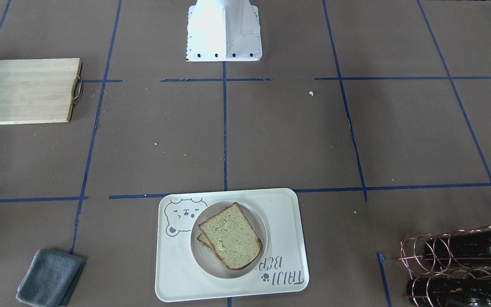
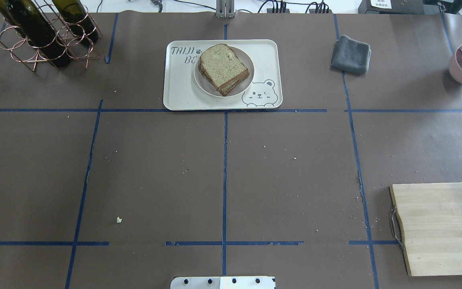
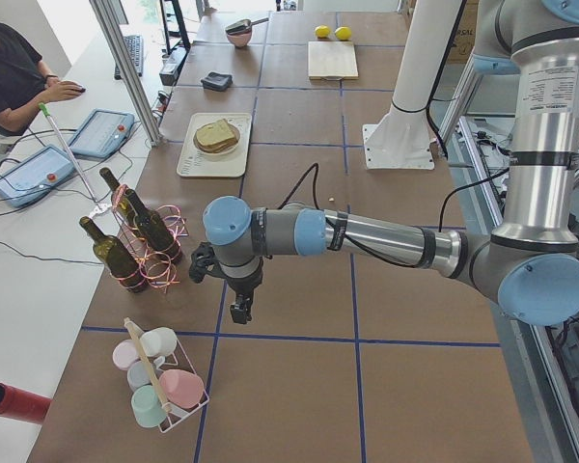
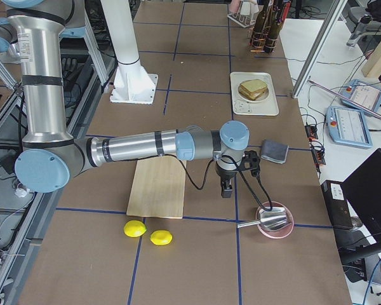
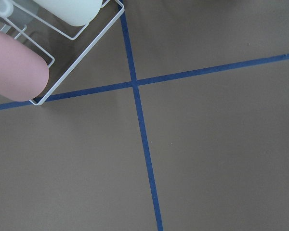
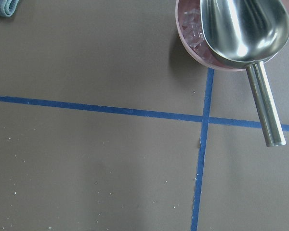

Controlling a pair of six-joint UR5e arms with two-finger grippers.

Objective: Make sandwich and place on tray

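Note:
The sandwich (image 1: 230, 234) is two stacked bread slices with a pale greenish-tan crumb and dark crust. It lies on a small round white plate (image 1: 200, 260) on the cream bear tray (image 1: 177, 273). No egg shows. It also shows in the overhead view (image 2: 223, 66) on the tray (image 2: 179, 92). My left gripper (image 3: 239, 311) hangs over bare table near the bottle rack, far from the tray; I cannot tell if it is open. My right gripper (image 4: 227, 188) hangs between the cutting board and the pink bowl; I cannot tell its state either.
A wooden cutting board (image 2: 443, 228) lies at the right. A grey cloth (image 2: 350, 54) lies right of the tray. A copper bottle rack (image 2: 42, 32) stands far left. A pink bowl with a metal scoop (image 6: 231, 29) and a wire cup rack (image 5: 38, 38) sit at the table's ends.

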